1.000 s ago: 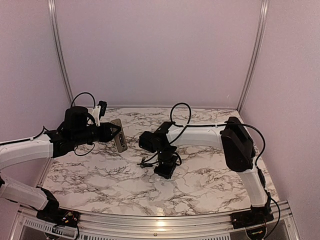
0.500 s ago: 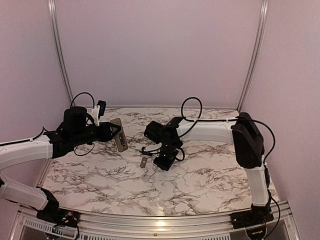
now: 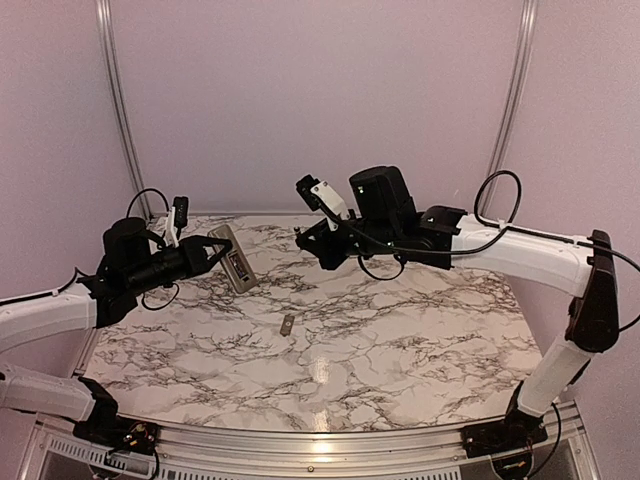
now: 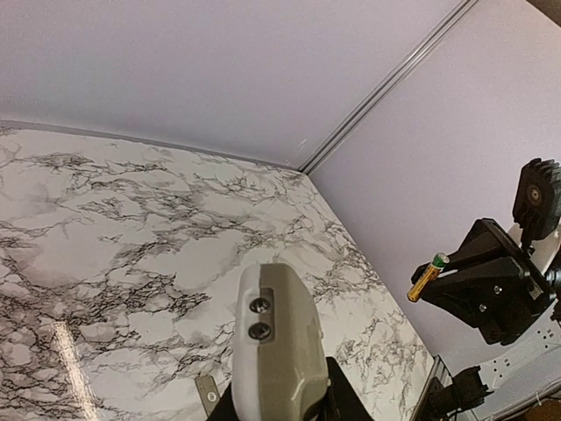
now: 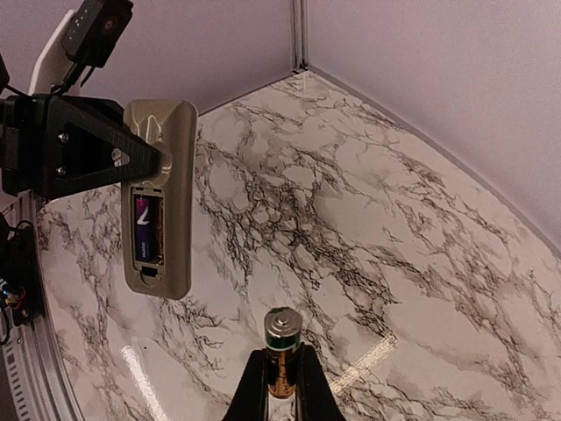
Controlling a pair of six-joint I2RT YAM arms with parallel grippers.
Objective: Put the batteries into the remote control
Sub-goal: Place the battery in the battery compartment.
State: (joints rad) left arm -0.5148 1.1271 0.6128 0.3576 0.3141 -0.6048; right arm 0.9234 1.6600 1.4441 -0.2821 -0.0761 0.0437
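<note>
Largest first: white, grey-veined marble surface (image 3: 400,350), closed in by plain lilac walls (image 3: 320,100) at the back and on both sides, with a metal rail (image 3: 300,440) along the near edge. Above its left part, lifted well clear, slim remote control (image 5: 171,175), clamped at one end between the fingers of the left gripper (image 3: 205,252). Greyish back turned toward the right arm, compartment uncovered, blackish battery (image 5: 147,230) seated inside; two dark dots on the gripped end face. Opposite, well apart across a wide gap of open air, right gripper (image 5: 280,375) pinched tight on the gold battery (image 4: 427,277), also high off the surface. Green-banded end sticking out beyond the fingertips. Down on the surface, roughly between the two arms and touching nothing, small grey flat piece (image 3: 287,325). White marking on the blackish battery, too small to read.
</note>
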